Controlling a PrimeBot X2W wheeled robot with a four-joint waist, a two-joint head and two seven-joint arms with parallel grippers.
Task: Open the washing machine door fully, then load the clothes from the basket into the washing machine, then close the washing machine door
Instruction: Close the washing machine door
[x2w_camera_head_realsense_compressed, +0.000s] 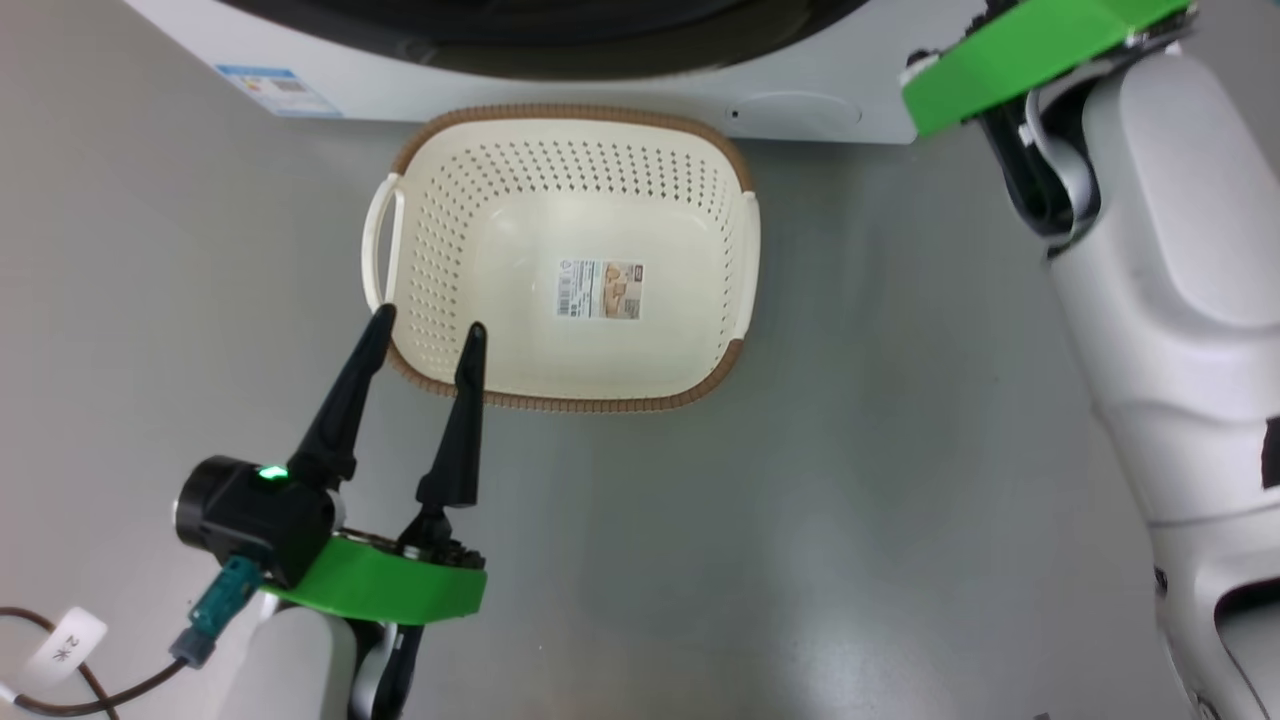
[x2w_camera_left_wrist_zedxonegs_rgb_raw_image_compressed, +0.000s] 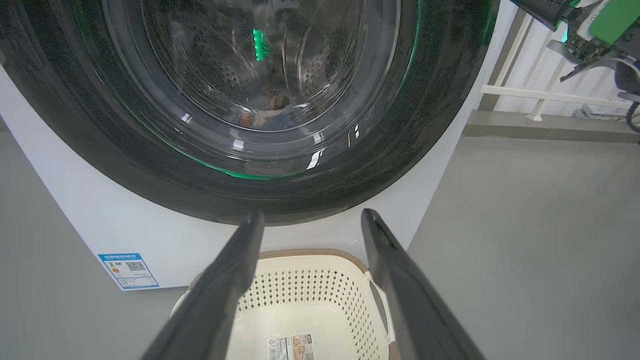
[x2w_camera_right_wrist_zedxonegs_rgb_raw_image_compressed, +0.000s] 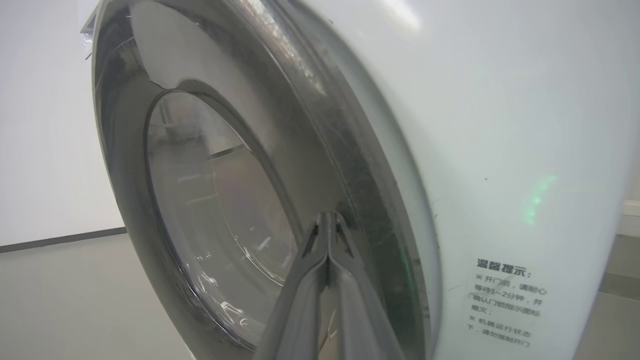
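Washing machine door (x2w_camera_right_wrist_zedxonegs_rgb_raw_image_compressed: 210, 200) and right gripper (x2w_camera_right_wrist_zedxonegs_rgb_raw_image_compressed: 330, 216) come together at the rim. The gripper's two dark fingers are pressed tight with nothing between them. Their joined tips sit right at the door's glossy black rim, low on the side next to the white front of the washing machine (x2w_camera_right_wrist_zedxonegs_rgb_raw_image_compressed: 500, 125). Seen from that arm, the door lies close in against the front, its round face turned straight out over the floor (x2w_camera_head_realsense_compressed: 900, 450). A printed notice (x2w_camera_right_wrist_zedxonegs_rgb_raw_image_compressed: 505, 305) is stuck on the white panel just beside the rim.

On the other side, the left gripper (x2w_camera_head_realsense_compressed: 430, 321) stands wide and holds nothing. Its fingers point toward the machine, tips over the near left corner of the basket (x2w_camera_head_realsense_compressed: 450, 230). The basket sits open side up on the floor just in front of the machine, below the door. Its long axis runs side to side along the machine's front, with a handle (x2w_camera_head_realsense_compressed: 378, 240) at each end and a label (x2w_camera_head_realsense_compressed: 600, 290) on its bottom. Through the glass, low in the steel drum (x2w_camera_left_wrist_zedxonegs_rgb_raw_image_compressed: 320, 65), blue and orange-brown patches may be the clothes (x2w_camera_left_wrist_zedxonegs_rgb_raw_image_compressed: 272, 112), though glare makes that hard to say.
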